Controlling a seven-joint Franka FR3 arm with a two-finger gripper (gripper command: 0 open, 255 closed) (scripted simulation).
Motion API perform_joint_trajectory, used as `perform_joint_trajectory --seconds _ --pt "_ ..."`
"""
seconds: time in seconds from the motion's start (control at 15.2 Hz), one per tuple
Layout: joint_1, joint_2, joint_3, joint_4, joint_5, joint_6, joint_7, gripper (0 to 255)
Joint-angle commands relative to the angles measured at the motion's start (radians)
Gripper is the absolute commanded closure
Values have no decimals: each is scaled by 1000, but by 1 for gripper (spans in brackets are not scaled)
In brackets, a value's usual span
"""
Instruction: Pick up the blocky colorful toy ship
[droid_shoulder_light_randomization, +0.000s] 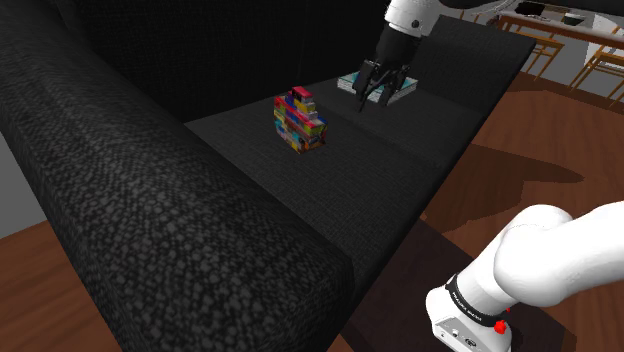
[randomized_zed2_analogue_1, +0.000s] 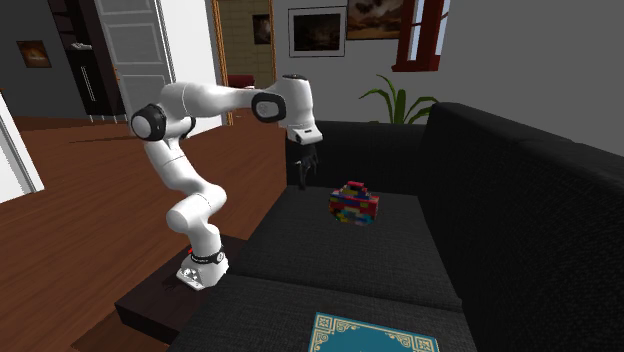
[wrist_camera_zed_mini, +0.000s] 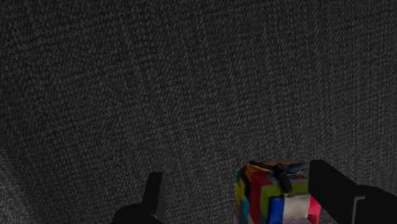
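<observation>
dark woven sofa seat (droid_shoulder_light_randomization: 400, 170) carries the blocky toy ship (droid_shoulder_light_randomization: 299, 120), in the shoulder view at about eight o'clock of the gripper (droid_shoulder_light_randomization: 365, 100), whose fingers stand wide apart and empty; it looks rigid, light and lumpy, best pinched across its flat hull sides.

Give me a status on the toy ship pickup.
Gripper open, above couch. Toy ship on couch seat, not held. Book lies aside, path clear.

No legible text or labels
</observation>
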Motion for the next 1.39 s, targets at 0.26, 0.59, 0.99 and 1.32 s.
perform_joint_trajectory --seconds 0.26,0.59,0.99,1.32 --pt "3 246 66 235 -33 1 103 0" --pt "19 466 110 481 -89 -40 193 0" --pt "27 524 118 496 -107 -3 216 0" --pt "27 516 118 438 -105 47 214 0"
